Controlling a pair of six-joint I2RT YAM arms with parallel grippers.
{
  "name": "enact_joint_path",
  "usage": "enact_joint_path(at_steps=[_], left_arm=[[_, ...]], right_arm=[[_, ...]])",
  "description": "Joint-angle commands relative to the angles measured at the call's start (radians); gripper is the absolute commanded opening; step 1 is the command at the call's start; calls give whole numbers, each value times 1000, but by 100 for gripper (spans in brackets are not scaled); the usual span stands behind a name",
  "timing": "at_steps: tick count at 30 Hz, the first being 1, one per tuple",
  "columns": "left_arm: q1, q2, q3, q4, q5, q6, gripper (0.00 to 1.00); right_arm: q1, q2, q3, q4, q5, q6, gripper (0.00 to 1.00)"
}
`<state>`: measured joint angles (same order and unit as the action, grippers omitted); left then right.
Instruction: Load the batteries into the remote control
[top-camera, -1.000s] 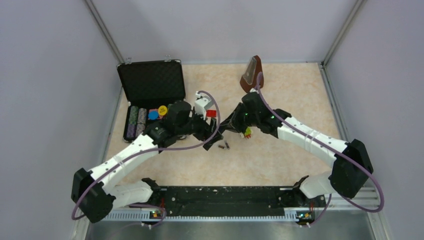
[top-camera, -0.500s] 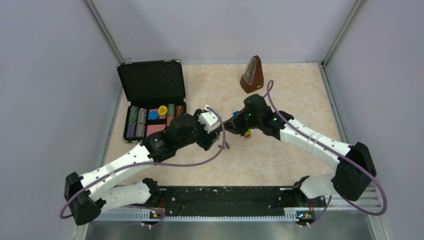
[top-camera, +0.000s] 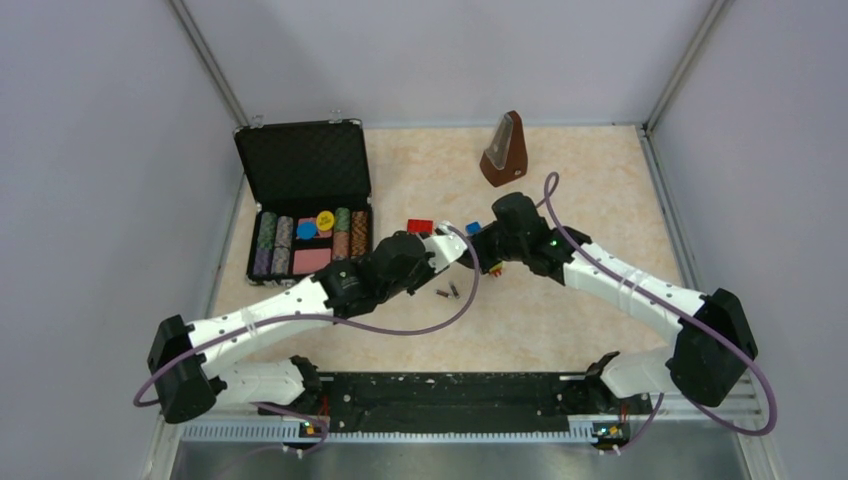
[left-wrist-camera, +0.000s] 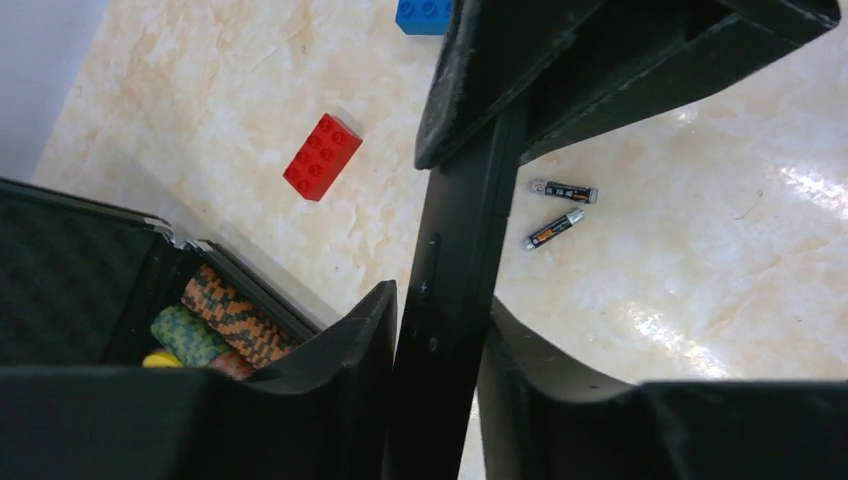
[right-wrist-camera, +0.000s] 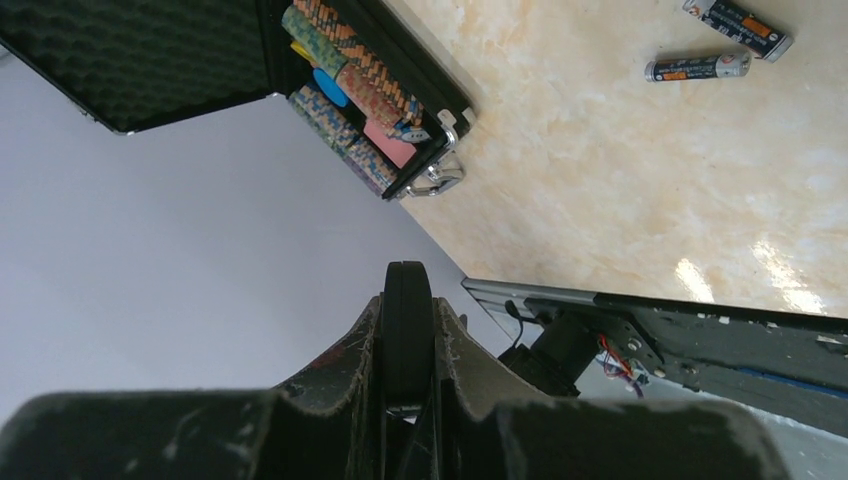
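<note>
The remote control (left-wrist-camera: 462, 215) hung in the air above the table (left-wrist-camera: 700, 290), gripped at both ends. The right gripper (right-wrist-camera: 407, 330) was clamped on its broad faces, and the left gripper (left-wrist-camera: 440, 310) was closed on the other end, a finger against each side. The two batteries (left-wrist-camera: 563, 190) lay loose on the table, close together, clear of both grippers and a little toward the arm bases from where the grippers met

left gripper (left-wrist-camera: 440, 300): swung right, jaws closed in around remote (left-wrist-camera: 455, 230) | red brick (top-camera: 420, 226): uncovered again (the arm hid it a moment ago)
</note>
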<state>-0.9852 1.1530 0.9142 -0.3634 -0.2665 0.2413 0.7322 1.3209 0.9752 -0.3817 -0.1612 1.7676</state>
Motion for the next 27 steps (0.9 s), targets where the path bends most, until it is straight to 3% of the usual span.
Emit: enact_joint_path(at_steps=[1, 4, 5, 9, 12, 16, 20, 24, 27], left_arm=[[-10, 61, 92, -31, -69, 9, 26], [-13, 84, 114, -36, -60, 9, 1], [-13, 88, 118, -39, -57, 6, 0], [-13, 76, 125, -59, -38, -49, 0], [-13, 40, 108, -64, 6, -80, 0], [-12, -11, 100, -88, 97, -148, 0], [14, -56, 106, -114, 240, -293, 0], [86, -78, 93, -92, 564, -452, 0], [123, -80, 74, -38, 741, -540, 0]], right_arm=[[-3, -29, 3, 42, -35, 28, 0], [-4, -21, 5, 65, -53, 25, 0], [-4, -18, 6, 77, -62, 23, 9], [-4, -44, -6, 83, -76, 1, 70], [-4, -112, -36, 90, -50, -31, 88], [-9, -251, -106, 86, -1, -94, 92], [-51, -417, -208, 102, 14, -211, 87], [-169, -515, -250, 196, -73, -529, 85], [-195, -482, -150, 219, -209, -873, 89]])
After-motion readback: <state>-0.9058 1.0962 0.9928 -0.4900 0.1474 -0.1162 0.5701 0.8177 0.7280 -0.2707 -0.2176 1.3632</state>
